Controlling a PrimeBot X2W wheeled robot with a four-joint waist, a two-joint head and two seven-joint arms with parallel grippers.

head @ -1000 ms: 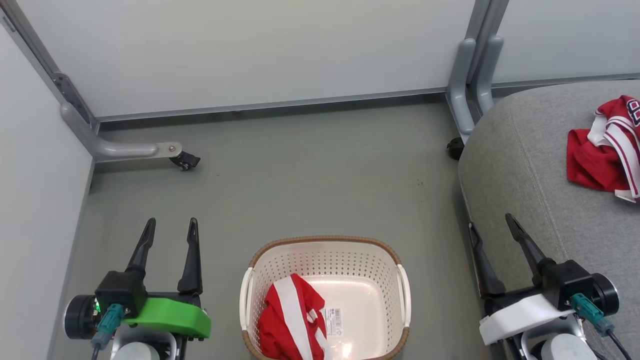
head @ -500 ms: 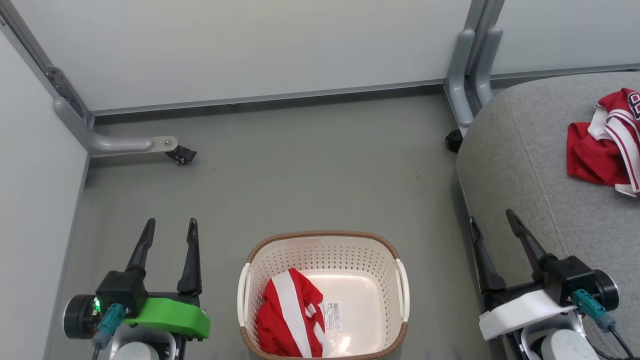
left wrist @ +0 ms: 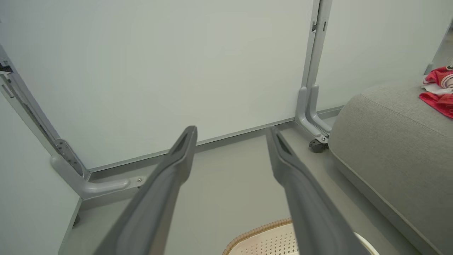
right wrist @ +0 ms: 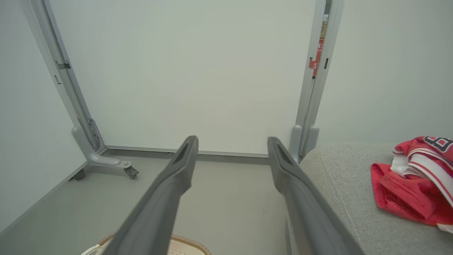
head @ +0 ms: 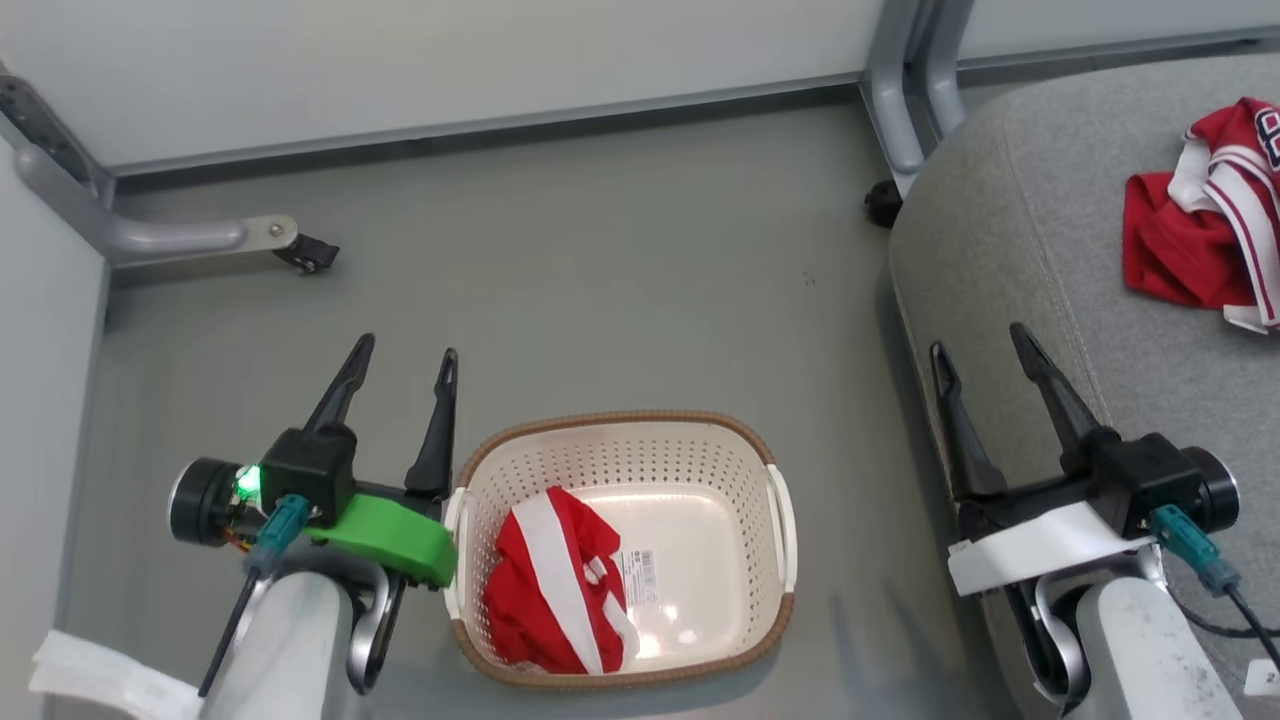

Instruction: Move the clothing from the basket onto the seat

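Garment [head: 555,585] in basket [head: 610,418] lies 5 o'clock from left gripper [head: 407,348], nearer than right gripper [head: 977,338]; both wide, empty.

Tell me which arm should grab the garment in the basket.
Left, likely: the left gripper is open beside the basket, with the garment in its left half; the right gripper is over by the seat.

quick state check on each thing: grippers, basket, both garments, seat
left gripper, open, empty
right gripper, open, empty
basket, upright on the floor, holds one garment
garment in basket, crumpled against its left wall, ungripped
garment on seat, crumpled heap, unmoved
seat, bears one garment
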